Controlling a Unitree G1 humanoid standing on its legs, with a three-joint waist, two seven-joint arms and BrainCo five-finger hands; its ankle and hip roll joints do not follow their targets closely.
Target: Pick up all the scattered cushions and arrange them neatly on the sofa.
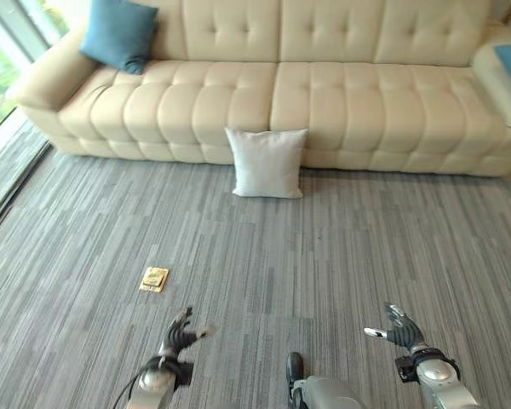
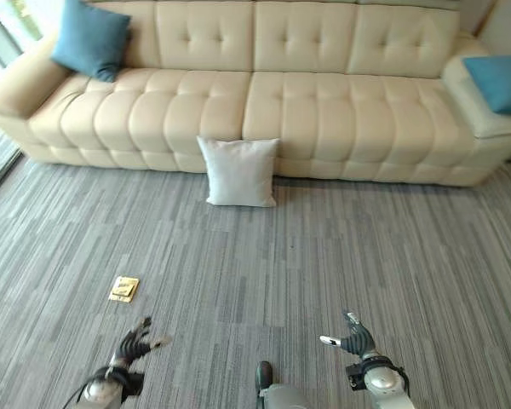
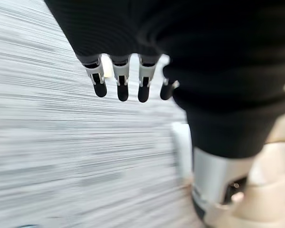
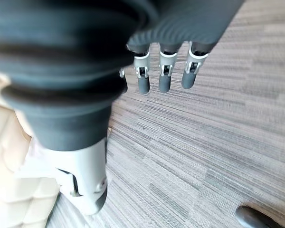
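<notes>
A white cushion (image 1: 266,163) stands on the grey carpet, leaning against the front of the cream sofa (image 1: 341,94). A blue cushion (image 1: 117,34) rests in the sofa's left corner. Another blue cushion (image 2: 499,82) lies on the right armrest. My left hand (image 1: 179,336) hovers high over the carpet at the near left, fingers relaxed and empty. My right hand (image 1: 400,328) hovers at the near right, fingers spread and empty. Both hands are well short of the white cushion. The wrist views show the left fingers (image 3: 121,88) and right fingers (image 4: 164,78) hanging straight above the carpet.
A small yellow flat object (image 1: 154,279) lies on the carpet, just ahead of my left hand. A window edge and floor track (image 1: 8,183) run along the far left. Open carpet stretches between my hands and the sofa.
</notes>
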